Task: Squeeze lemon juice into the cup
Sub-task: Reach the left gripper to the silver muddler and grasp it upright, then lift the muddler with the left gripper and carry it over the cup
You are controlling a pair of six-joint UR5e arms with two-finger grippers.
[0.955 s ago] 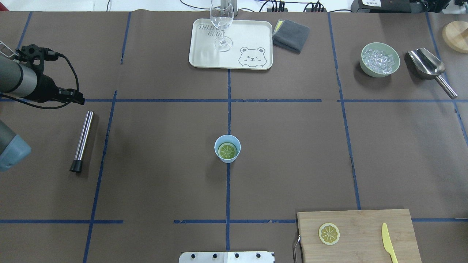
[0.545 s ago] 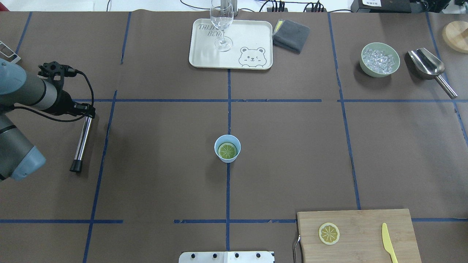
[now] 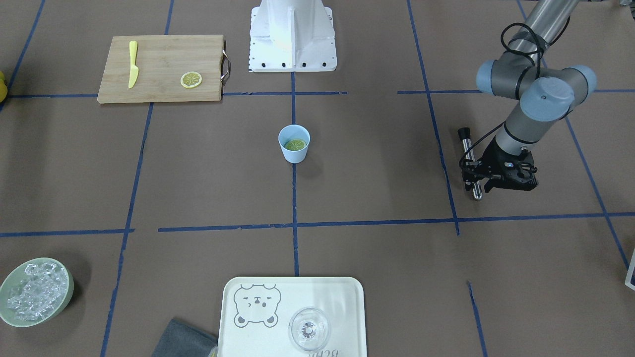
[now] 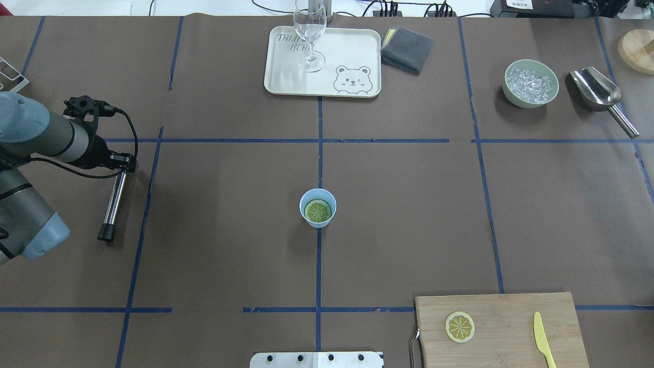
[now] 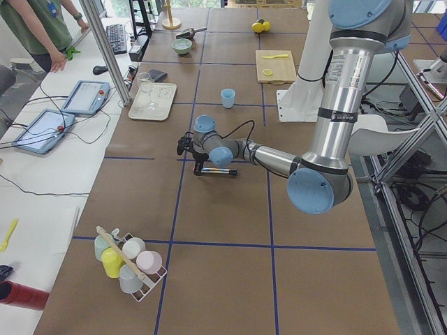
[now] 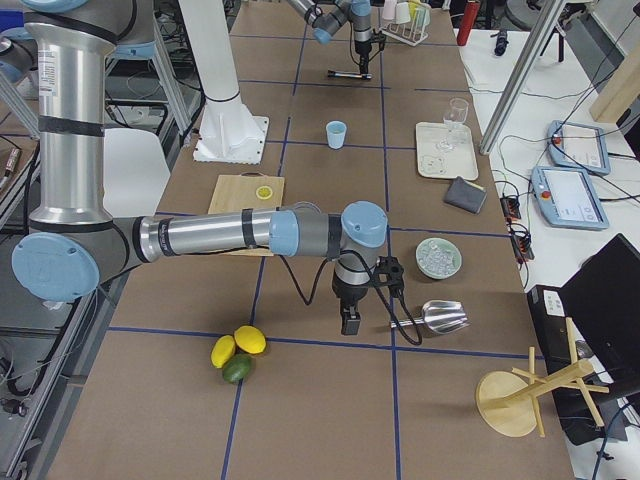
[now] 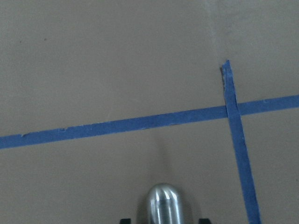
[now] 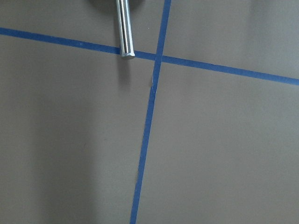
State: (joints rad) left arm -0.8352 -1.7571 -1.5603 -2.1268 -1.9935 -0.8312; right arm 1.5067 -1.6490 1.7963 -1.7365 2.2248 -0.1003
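The light-blue cup (image 4: 305, 215) stands at the table's middle, also in the front view (image 3: 293, 153). A lemon slice (image 4: 318, 210) lies inside it (image 3: 295, 145). A second slice (image 4: 460, 327) lies on the wooden cutting board (image 4: 511, 312). My left gripper (image 4: 124, 166) is far left of the cup, low over the far end of a steel muddler (image 4: 113, 204). In the left wrist view the muddler's rounded tip (image 7: 164, 205) sits between the fingertips with gaps on both sides, so the gripper is open. My right gripper (image 6: 350, 322) shows only in the exterior right view, beside the scoop; I cannot tell its state.
A yellow knife (image 4: 543, 340) lies on the board. A tray (image 4: 352, 46) with a clear glass (image 4: 309, 30), a grey cloth (image 4: 407, 48), a bowl of ice (image 4: 530, 83) and a steel scoop (image 4: 598, 92) line the far side.
My left arm has swung in from the left edge. Its gripper has moved lower and now covers the muddler's far end. The cup and slices have not moved.
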